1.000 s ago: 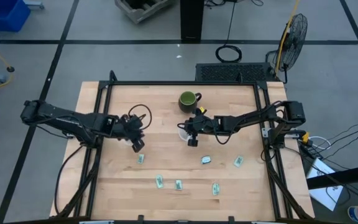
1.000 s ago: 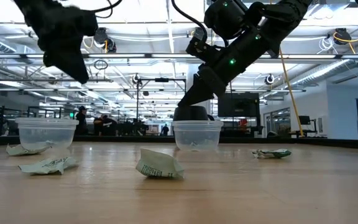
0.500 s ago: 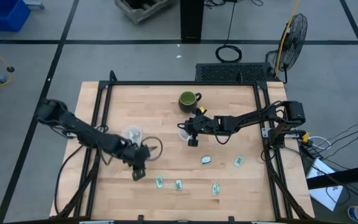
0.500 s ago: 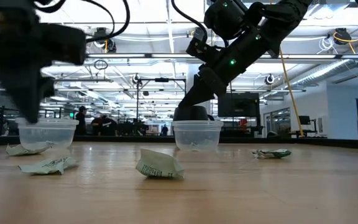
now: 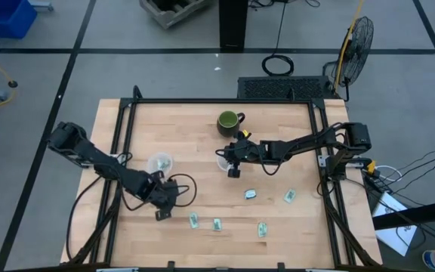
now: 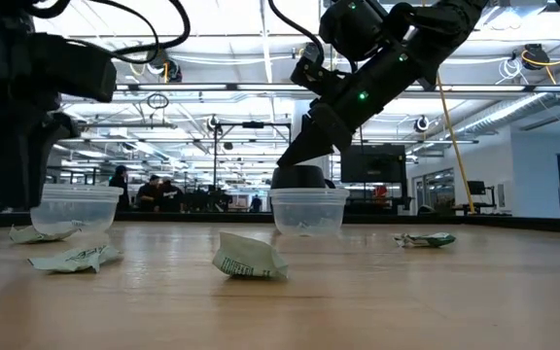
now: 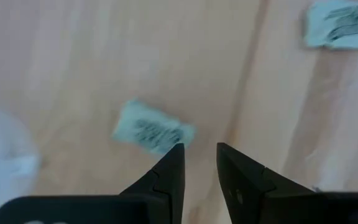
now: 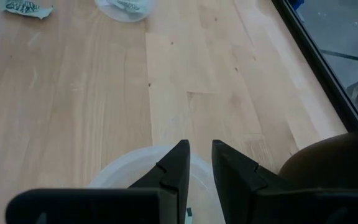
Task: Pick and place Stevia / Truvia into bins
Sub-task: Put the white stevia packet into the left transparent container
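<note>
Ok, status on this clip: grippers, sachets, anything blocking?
Left gripper slightly open, empty, low beside a sachet. Right gripper narrowly open over the middle cup. Loose sachets on the table's front. No obstruction visible.

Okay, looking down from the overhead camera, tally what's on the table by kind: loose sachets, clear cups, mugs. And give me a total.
Loose sachets in plain sight: 5
Clear cups: 2
Dark green mug: 1
Total: 8
</note>
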